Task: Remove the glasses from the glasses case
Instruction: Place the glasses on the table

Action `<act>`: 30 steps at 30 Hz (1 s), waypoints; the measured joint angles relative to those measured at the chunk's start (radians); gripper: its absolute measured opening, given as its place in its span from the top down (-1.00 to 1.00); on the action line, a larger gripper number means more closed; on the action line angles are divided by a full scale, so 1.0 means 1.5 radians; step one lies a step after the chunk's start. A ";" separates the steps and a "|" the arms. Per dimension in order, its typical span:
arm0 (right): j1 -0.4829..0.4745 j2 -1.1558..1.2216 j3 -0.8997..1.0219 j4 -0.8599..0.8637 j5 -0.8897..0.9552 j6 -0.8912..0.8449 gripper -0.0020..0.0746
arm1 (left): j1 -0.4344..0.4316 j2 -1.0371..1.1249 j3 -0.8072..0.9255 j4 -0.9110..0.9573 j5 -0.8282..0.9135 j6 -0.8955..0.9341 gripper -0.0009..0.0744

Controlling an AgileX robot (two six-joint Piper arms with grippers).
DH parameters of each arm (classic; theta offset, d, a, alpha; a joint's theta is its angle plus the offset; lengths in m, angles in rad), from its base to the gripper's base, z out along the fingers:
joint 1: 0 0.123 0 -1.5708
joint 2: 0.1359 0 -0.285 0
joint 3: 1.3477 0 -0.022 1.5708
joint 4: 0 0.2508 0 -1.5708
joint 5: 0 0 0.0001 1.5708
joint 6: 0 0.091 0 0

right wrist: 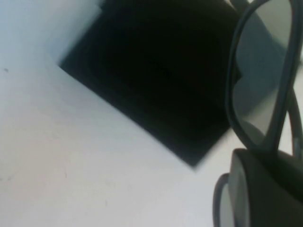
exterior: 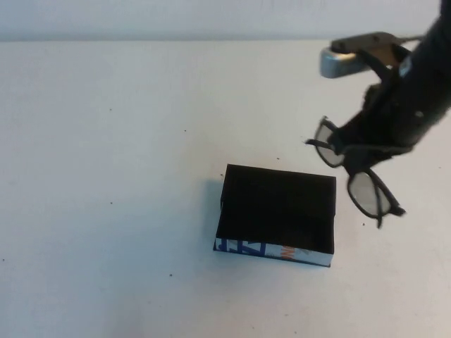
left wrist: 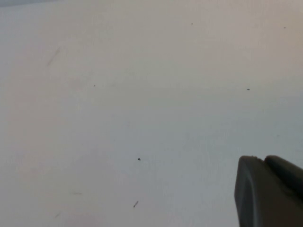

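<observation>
Glasses up and clear of the case, off its right side, in our right end effector.

The right end effector (exterior: 366, 144) is clamped on the glasses (exterior: 356, 172) at the frame's middle, lifted above the worktop (exterior: 106, 176). Their long axis runs diagonally, one lens toward the case's far right corner, the other out past its right edge. The glasses case (exterior: 276, 215) sits open and looks empty, black inside, printed white side facing us. Right arm reaches in from the far right, wrist angled down. We judge the next move is a set-down on bare worktop right of the case. Left end effector (left wrist: 270, 194) is parked over bare worktop; it's closed.
</observation>
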 joint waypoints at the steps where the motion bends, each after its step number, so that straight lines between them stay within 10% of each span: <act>1: -0.020 -0.020 0.041 0.003 0.001 0.014 0.92 | 0.000 0.000 0.000 0.000 0.000 0.000 0.99; 11: -0.158 -0.146 0.430 0.012 -0.222 0.094 0.92 | 0.000 0.000 0.000 0.000 0.000 0.000 0.99; 30: -0.159 -0.079 0.456 0.044 -0.328 0.040 0.74 | 0.000 0.000 0.000 0.000 0.000 0.000 0.99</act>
